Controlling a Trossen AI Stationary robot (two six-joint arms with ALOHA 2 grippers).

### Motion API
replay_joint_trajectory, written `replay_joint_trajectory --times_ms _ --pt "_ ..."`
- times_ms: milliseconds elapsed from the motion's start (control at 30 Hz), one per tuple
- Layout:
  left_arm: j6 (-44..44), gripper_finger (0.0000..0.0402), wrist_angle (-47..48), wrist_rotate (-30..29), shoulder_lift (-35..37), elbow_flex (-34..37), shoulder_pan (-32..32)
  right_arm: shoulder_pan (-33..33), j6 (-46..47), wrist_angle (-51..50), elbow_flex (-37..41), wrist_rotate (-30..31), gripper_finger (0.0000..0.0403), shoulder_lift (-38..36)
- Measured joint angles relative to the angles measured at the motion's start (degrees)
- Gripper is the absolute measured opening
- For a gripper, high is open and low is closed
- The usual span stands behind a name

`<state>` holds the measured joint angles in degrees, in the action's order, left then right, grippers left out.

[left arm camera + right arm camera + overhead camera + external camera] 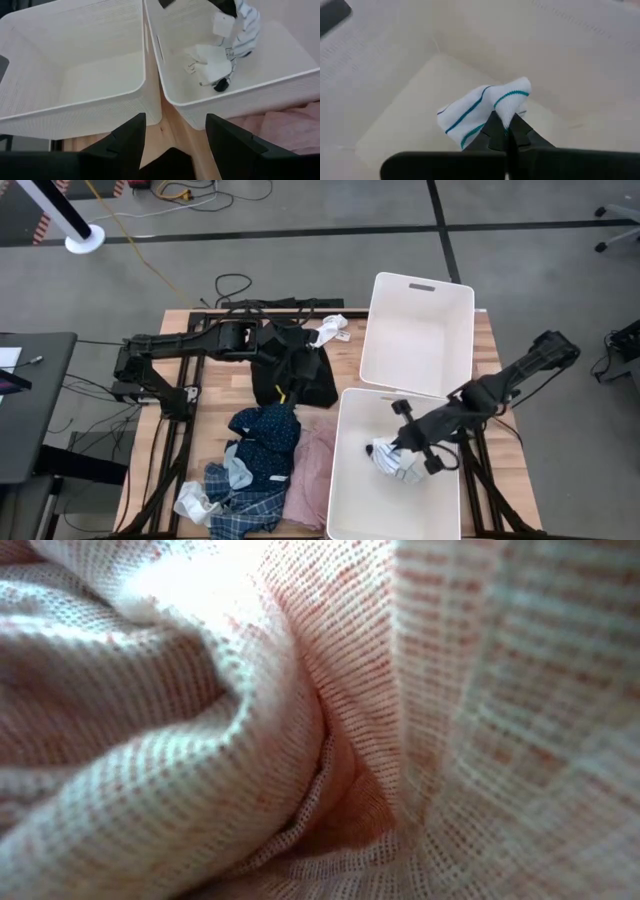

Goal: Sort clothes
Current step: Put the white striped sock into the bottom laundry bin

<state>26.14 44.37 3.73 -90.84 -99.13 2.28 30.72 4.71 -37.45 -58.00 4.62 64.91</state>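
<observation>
Wooden table [180, 330] on a grey floor, cables trailing beyond its far edge. Left hand [172, 132] over the black shirt [295, 375], fingers parted, nothing between them. Near it, navy dotted piece [268, 435], blue plaid shirt [245, 505] and pink piece [312, 470] heaped together; white sock [330, 330] at the far edge. Further right, two white bins, far bin [418, 330] bare, near bin [395, 515] under the right hand [507, 132], clamped shut on a striped sock [480, 112] well above the bin floor.

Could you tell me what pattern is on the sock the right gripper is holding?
The sock is white with thin teal stripes, clearest in the right wrist view.
</observation>
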Motion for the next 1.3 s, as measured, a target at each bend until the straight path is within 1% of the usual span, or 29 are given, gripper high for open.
replay_joint_trajectory --times_ms 467,633,833,967,1133,1300 --pt "-0.48 0.0199 2.85 0.00 -0.03 0.00 0.02 -0.19 -0.78 3.06 0.00 -0.04 0.0000 9.05" --pt "-0.78 0.0199 4.63 0.02 -0.03 0.47 0.04 -1.32 -0.83 3.84 0.00 -0.07 0.0000 11.99" --pt "-2.53 0.0199 4.95 1.24 -0.07 6.12 0.79 -2.81 -0.72 3.84 0.00 -0.08 0.0000 15.30" --pt "-3.83 0.0199 4.37 5.40 -0.07 10.85 0.84 -3.54 -0.61 3.70 0.00 -0.09 0.0007 16.53" --pt "-6.72 0.0199 2.18 10.96 -0.07 15.79 -1.75 -4.28 0.00 3.70 0.00 -0.09 0.0032 16.47" --pt "-9.39 0.0199 0.48 11.21 -0.07 19.42 -6.12 -4.26 -0.02 3.74 0.00 -0.09 0.0047 16.45"
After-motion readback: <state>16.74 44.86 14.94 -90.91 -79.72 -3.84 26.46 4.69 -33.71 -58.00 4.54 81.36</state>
